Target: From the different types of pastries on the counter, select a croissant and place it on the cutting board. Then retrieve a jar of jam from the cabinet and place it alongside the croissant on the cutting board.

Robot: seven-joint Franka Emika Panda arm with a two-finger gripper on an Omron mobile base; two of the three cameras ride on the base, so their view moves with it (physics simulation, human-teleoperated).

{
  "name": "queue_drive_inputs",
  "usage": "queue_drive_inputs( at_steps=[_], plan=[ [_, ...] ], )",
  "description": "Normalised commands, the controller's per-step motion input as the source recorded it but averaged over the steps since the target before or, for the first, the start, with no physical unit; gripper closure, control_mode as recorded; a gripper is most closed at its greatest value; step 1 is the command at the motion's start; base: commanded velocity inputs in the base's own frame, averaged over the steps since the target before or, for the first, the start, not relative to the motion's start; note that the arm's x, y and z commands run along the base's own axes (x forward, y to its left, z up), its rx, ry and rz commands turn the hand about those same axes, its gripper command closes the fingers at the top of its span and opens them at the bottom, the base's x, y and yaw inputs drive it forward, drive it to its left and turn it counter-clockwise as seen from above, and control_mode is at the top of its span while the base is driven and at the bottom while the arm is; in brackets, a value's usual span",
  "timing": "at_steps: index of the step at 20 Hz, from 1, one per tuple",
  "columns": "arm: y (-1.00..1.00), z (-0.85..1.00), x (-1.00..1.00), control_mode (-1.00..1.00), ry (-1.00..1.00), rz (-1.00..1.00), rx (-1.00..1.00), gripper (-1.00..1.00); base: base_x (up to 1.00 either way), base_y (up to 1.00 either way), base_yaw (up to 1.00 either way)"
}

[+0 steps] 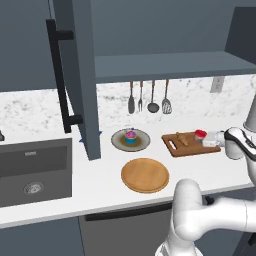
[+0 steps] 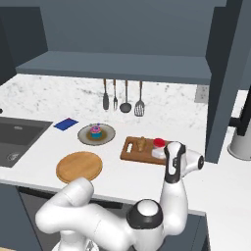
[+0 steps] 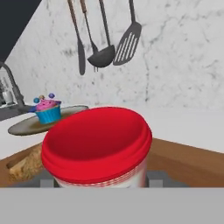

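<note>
In the left base view the tool [image 1: 209, 139] holds the jar of jam [image 1: 200, 135] low over the right end of the cutting board [image 1: 172, 145], just beside the croissant [image 1: 182, 138]. The sound move is probably to settle the jar flat on bare wood, then let go without nudging the croissant.

In the right base view a cupcake [image 2: 96, 131] sits on a grey plate [image 2: 84, 138], a round wooden plate [image 2: 79, 166] lies nearer, both apart from the board. The open cabinet door [image 2: 228, 73] stands close on the right.

In the hand view the red lid [image 3: 97, 140] fills the middle, gripped; utensils [image 3: 105, 35] hang on the wall behind.

The arm reaches right, its gripper's fingers wide apart around the jar low down.
</note>
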Motion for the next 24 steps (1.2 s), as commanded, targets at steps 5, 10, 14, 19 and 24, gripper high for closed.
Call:
queue_drive_inputs(
  at_steps=[5, 10, 14, 19, 24],
  plan=[
    [-0.05, -0.35, -0.08, -1.00, -0.21, 0.00, -0.02, -1.00, 0.00, 0.00, 0.00],
    [-0.15, 0.07, -0.09, -1.00, -0.12, -0.01, 0.00, -1.00, 0.00, 0.00, 0.00],
    [-0.17, 0.51, 0.00, -1.00, -0.02, 0.00, -0.04, -1.00, 0.00, 0.00, 0.00],
    [-0.09, 0.50, 0.00, -1.00, 0.03, 0.00, -0.07, -1.00, 0.00, 0.00, 0.00],
    [-0.39, 0.53, -0.34, -1.00, 0.01, -0.01, -0.02, -1.00, 0.00, 0.00, 0.00]
  ],
)
